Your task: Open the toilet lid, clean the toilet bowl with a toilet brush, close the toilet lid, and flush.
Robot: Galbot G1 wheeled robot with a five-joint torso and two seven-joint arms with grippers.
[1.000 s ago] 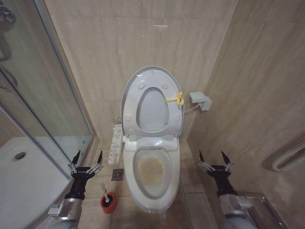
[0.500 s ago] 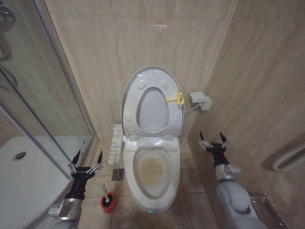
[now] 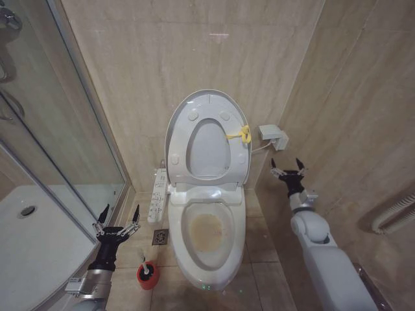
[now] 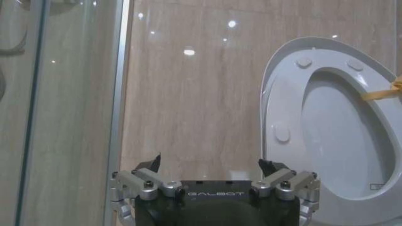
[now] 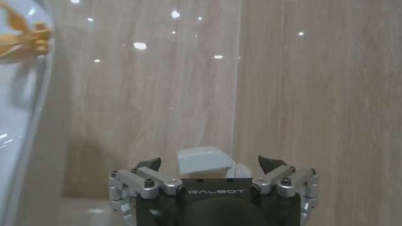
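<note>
Already the lid [image 3: 209,103] stands upright against the back wall, with the seat [image 3: 207,148] raised flat against it and a yellow tie [image 3: 239,135] on the seat's right edge. So you can log step one as done. The bowl [image 3: 206,232] is exposed, and the brownish stain inside it looks uncleaned; brushing, closing and flushing are all left, as I read it.

The brush [image 3: 146,267] sits in its red cup [image 3: 148,275] on the floor, just beside the bowl's left flank. Its white handle rises out of the cup, tilted slightly toward the left gripper [image 3: 117,218]; the bristle end is down in the cup and hidden.

Note the left gripper hovers well above the floor between the shower glass [image 3: 58,129] and the bowl, just behind the brush, fingers spread and holding nothing. The wrist view confirms the wide gap, facing the wall with the lid at its side.

Your right gripper [image 3: 289,168] is raised beside the toilet, near the small white wall box [image 3: 272,136], fingers also spread and empty.

The bowl's long axis runs from the wall toward the robot, narrow front end nearest you. The lid's long axis is vertical, underside bumpers facing the room.
</note>
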